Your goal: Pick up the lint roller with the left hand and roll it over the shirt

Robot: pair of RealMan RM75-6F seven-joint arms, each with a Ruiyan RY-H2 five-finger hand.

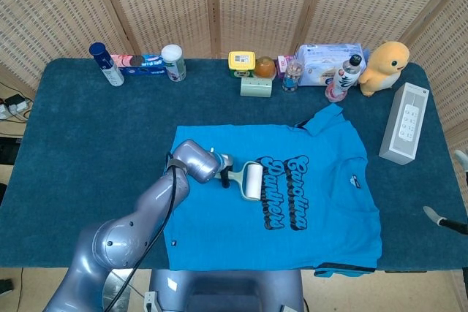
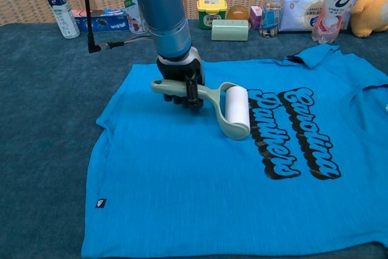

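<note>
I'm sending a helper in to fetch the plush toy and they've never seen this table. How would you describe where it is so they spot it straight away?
Start at the blue shirt spread on the dark blue table, then look to the row of small items along the table's far edge. The plush toy sits at the right-hand end of that row, beside a bottle and near the white box. It is the only soft, orange-yellow, lizard-shaped thing there.

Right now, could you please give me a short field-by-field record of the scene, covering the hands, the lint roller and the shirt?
left hand: left hand grips the handle of the lint roller
lint roller: lint roller, white roll lying on the shirt beside the black lettering
shirt: blue shirt spread flat on the table
right hand: only a tip shows at the far right edge of the head view; state unclear
back of table: bottles, boxes, a yellow plush toy
</note>
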